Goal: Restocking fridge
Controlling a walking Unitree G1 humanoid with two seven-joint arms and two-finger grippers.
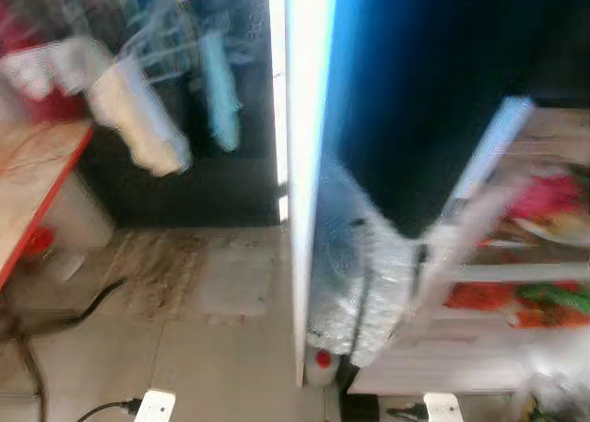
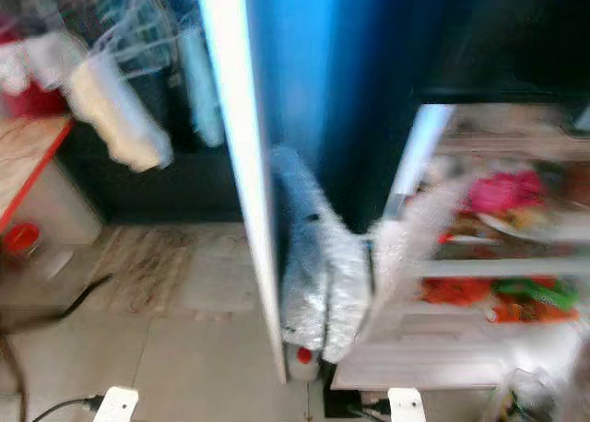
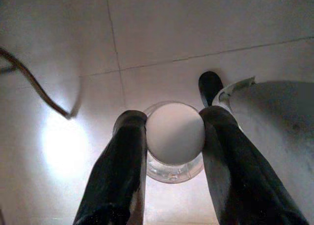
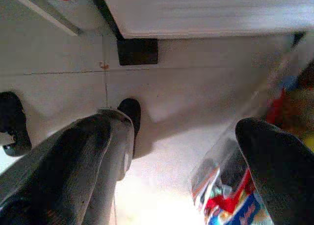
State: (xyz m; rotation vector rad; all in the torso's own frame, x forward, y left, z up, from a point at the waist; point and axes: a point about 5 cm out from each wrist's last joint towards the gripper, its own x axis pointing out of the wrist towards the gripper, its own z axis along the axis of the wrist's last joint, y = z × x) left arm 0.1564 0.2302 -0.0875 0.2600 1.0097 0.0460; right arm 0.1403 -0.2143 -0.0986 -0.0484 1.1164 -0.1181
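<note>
Gripping a clear jar (image 3: 174,158) by its round white lid (image 3: 175,132), the left tool (image 3: 174,136) has both black fingers (image 3: 122,156) pressed against the lid's sides, low in the centre of the left wrist view, with pale floor tiles (image 3: 196,28) beneath and a dark curved furniture leg at the left edge. The right tool (image 4: 189,151) hangs with its fingers spread wide and nothing between them; a crinkly plastic bag (image 4: 230,195) with red and blue print lies on the floor at the lower right of the right wrist view. Further ahead, in the blurred head views, the fridge door (image 1: 309,164) stands open through the middle of the frame, a silvery wrapped bundle (image 1: 364,284) and a red-capped bottle (image 1: 322,362) at its foot. To the right, fridge shelves (image 1: 516,275) carry red, pink and green food. A red-edged tabletop (image 1: 37,178) sits at the left, and pale cloths (image 1: 138,118) hang at the upper left.
</note>
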